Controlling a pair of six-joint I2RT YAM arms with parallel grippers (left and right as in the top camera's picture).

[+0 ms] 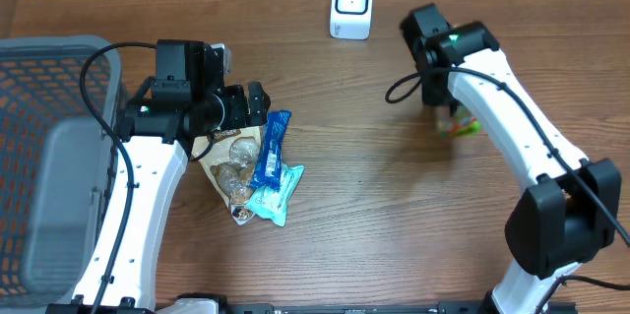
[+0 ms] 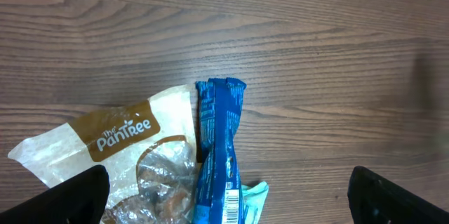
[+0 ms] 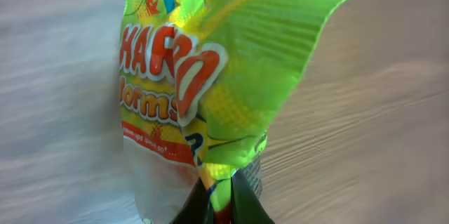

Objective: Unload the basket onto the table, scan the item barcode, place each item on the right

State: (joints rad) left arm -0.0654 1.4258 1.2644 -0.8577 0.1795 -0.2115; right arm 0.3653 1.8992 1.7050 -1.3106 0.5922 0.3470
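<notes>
A green Haribo sweets bag (image 3: 210,76) fills the right wrist view, its lower edge pinched between the shut fingers of my right gripper (image 3: 222,199). Seen from overhead, the bag (image 1: 463,127) shows just beside the right gripper (image 1: 445,107), right of the table's middle. The white barcode scanner (image 1: 351,4) stands at the far edge. My left gripper (image 1: 258,105) hangs open above a pile of snacks. In the left wrist view its dark fingers (image 2: 70,199) stand wide either side of a blue wrapper (image 2: 219,147), whose barcode faces up.
The pile holds a cream PanTree bag (image 1: 231,161), the blue wrapper (image 1: 269,149) and a teal packet (image 1: 281,194). A grey mesh basket (image 1: 49,78) takes up the left side. Bare wood lies between the pile and the right arm.
</notes>
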